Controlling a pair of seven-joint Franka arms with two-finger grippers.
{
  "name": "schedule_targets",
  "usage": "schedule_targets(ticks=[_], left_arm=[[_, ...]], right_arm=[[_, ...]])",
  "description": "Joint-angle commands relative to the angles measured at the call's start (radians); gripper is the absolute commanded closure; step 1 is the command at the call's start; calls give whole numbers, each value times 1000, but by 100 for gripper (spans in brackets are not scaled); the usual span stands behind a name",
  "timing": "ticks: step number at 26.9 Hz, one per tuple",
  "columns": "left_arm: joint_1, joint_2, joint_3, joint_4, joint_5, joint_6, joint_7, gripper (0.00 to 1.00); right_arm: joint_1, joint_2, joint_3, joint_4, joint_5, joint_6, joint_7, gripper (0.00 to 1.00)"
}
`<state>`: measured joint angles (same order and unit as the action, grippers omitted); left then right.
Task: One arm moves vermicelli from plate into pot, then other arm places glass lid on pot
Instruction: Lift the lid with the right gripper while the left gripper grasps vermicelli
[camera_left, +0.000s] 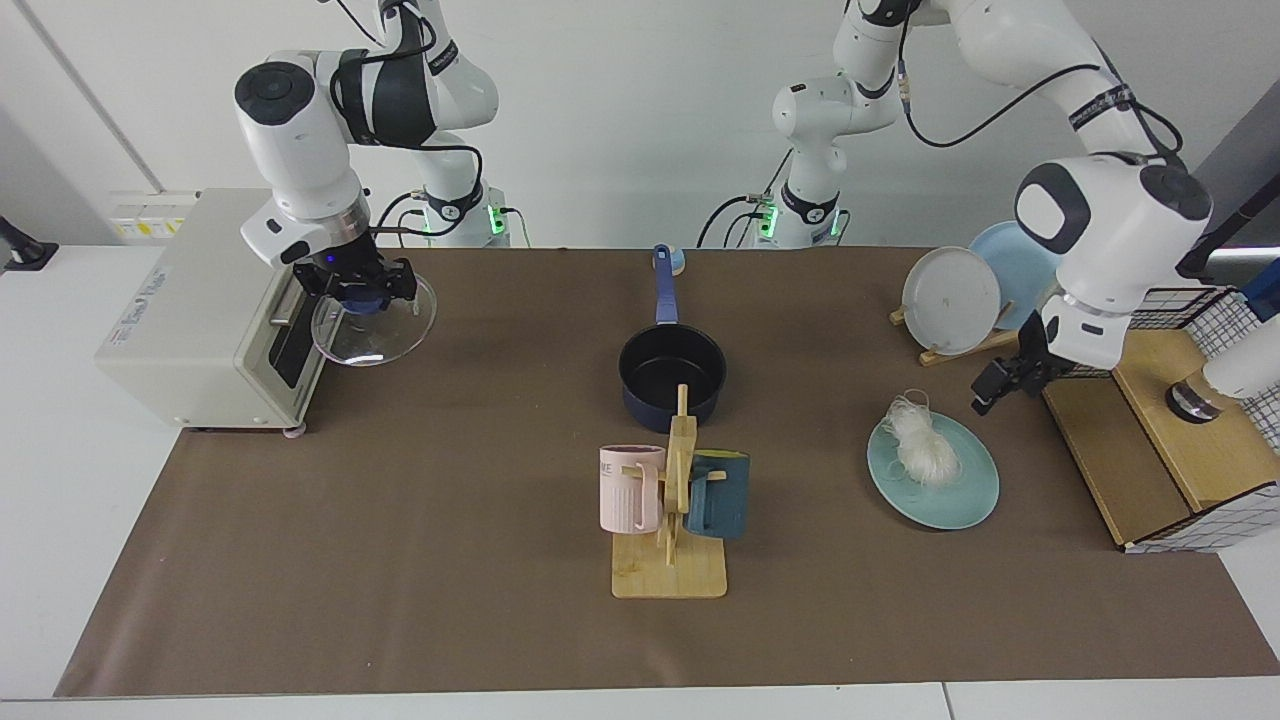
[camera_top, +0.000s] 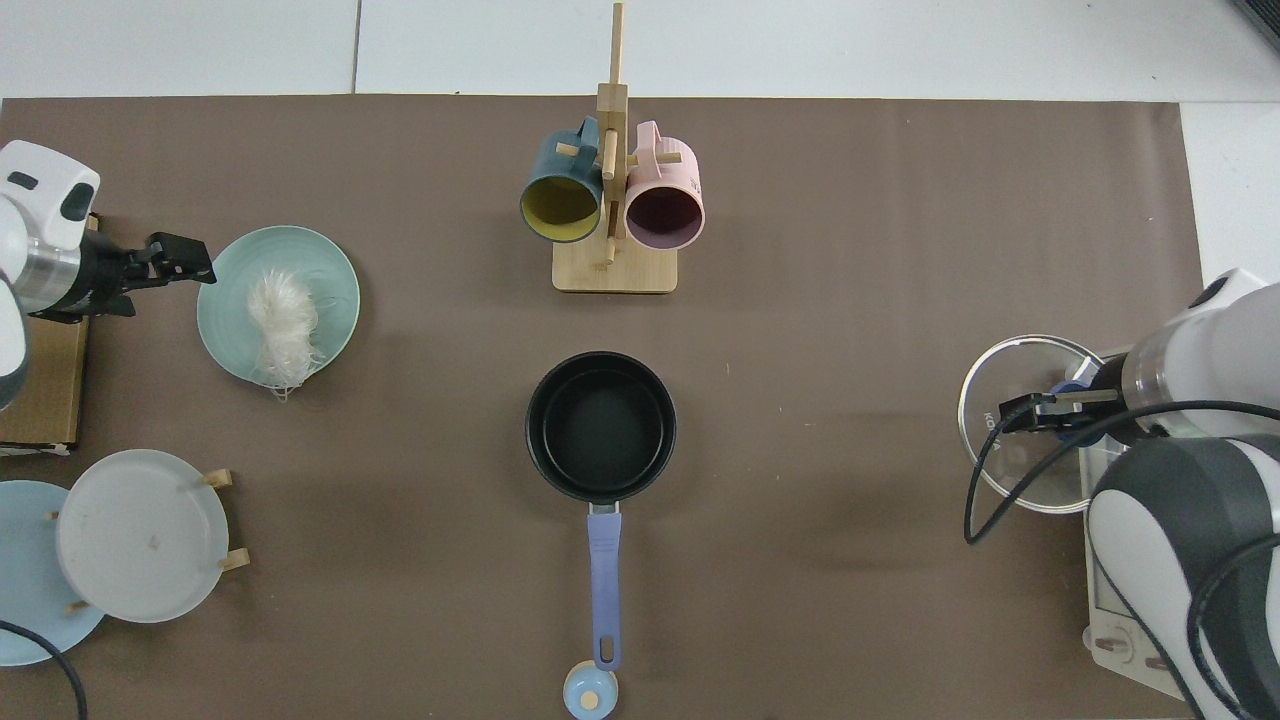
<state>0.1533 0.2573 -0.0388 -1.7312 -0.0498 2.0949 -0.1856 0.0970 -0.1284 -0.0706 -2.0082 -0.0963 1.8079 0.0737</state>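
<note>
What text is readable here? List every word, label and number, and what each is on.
Glass lid, held by the right gripper: nothing legible.
"ME": pink mug, near its rim; possibly partial.
Toaster oven side label: too blurred to read.
Nothing legible near the left gripper beside the plate.

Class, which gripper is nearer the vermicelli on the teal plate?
The left gripper: it hangs just beside the vermicelli at the plate's rim. The right gripper is far across the table, holding the glass lid.
</note>
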Motion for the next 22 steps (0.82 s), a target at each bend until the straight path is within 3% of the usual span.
schedule_targets(ticks=[1,9,17,22], left_arm=[[-23,149,-12,45,34,88,-129,0],[-40,189,-15,93,67,91,-185,0],[-54,206,-18,65,68,120,-198,1],[-69,212,-19,59,67,128,-209,5]], right_arm=[[-11,-62,3,0,3,-62,-32,100],[-19,-79,-9,61,13,-117,-67,100],[-33,-8,-11,199,3,-165,-118,100],[-40,10,-12,213,6,-165,-118,100]])
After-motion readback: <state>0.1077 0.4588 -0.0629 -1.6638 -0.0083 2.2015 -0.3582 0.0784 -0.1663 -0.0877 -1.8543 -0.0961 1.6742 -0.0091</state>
